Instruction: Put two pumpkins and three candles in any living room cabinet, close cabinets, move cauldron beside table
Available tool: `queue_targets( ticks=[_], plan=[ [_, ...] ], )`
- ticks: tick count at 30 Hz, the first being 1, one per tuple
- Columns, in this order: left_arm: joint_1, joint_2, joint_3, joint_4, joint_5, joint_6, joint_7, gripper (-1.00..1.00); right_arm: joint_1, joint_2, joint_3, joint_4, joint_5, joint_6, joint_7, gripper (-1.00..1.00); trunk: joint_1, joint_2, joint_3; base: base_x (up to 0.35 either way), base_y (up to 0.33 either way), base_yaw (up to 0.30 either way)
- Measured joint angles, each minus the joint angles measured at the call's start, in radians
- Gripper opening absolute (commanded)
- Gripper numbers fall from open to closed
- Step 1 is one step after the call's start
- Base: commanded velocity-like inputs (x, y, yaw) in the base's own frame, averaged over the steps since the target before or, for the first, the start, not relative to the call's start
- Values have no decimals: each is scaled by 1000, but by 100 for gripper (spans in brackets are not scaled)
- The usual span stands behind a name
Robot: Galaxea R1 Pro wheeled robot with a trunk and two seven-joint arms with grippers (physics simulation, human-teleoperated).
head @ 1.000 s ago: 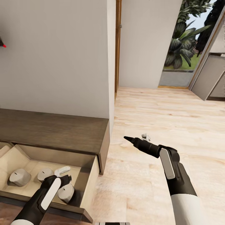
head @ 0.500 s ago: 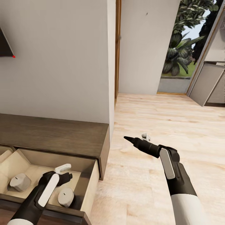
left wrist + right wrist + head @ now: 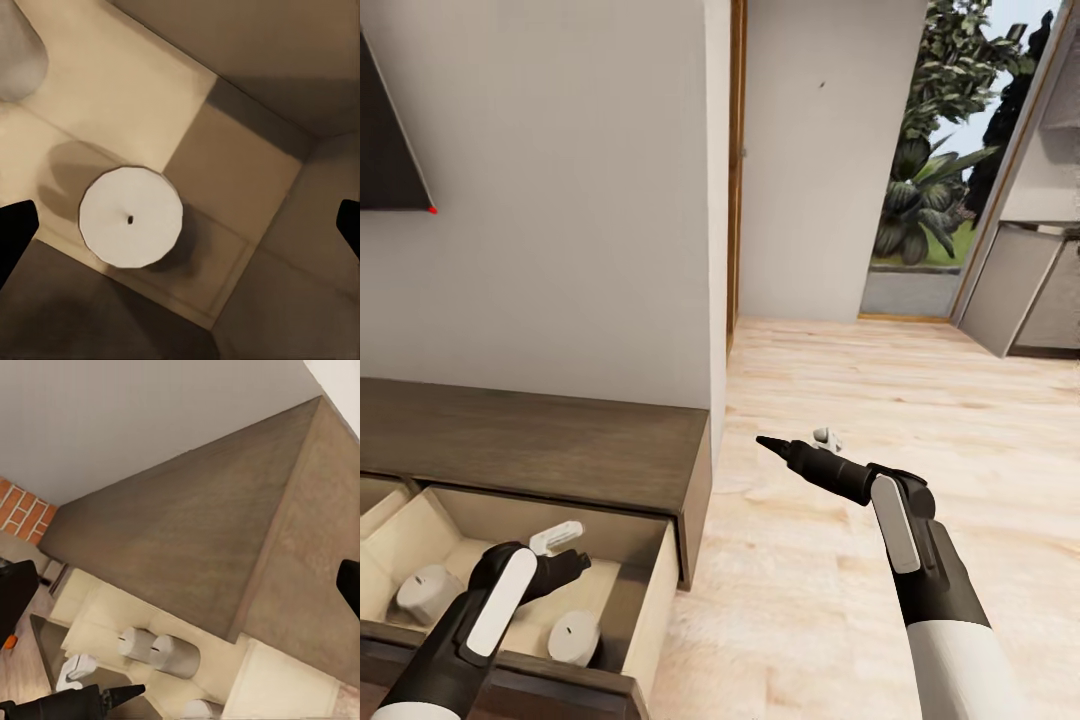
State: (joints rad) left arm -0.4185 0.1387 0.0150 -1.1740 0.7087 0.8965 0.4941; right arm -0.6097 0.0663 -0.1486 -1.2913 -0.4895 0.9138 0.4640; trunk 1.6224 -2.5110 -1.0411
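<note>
The left gripper [image 3: 565, 555] hangs with jaws spread and empty over the open drawer [image 3: 645, 590] of the dark brown cabinet [image 3: 540, 440]. A cream candle [image 3: 130, 217] stands upright beneath it, at 6 o'clock of the fingers in the head view; another candle [image 3: 427, 592] lies toward 9 o'clock. The right gripper [image 3: 800, 445] also gapes empty above the wooden floor [image 3: 880, 400], well apart at 3 o'clock.

A home's living room is suggested by the low dark wooden cabinet [image 3: 540, 440] set against a plain wall, pale plank flooring [image 3: 920, 400], what may be a wall-mounted screen [image 3: 390, 150], and a garden doorway [image 3: 925, 200].
</note>
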Motion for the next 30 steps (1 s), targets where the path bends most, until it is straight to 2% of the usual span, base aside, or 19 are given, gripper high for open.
queue_targets(
  ticks=[5, 17, 23, 30],
  plan=[
    [0, 1, 1, 0, 0, 0, 0, 100, 0, 0, 1, 0, 0, 1, 1, 100, -3, 1, 19, -141, 23, 0],
    [0, 1, 2, -3, 0, 0, 0, 100, 0, 0, 2, -1, 4, -2, 1, 100, -8, 4, 66, -8, 1, 0],
    [0, 1, 2, -13, 0, 0, 0, 100, 0, 0, 2, 0, 5, -2, 0, 100, -10, 5, 89, -214, 0, 0],
    [1, 0, 2, -15, 0, 0, 0, 100, 0, 0, 2, 0, 4, -2, -1, 100, -14, 7, 116, -35, 0, 0]
  ],
)
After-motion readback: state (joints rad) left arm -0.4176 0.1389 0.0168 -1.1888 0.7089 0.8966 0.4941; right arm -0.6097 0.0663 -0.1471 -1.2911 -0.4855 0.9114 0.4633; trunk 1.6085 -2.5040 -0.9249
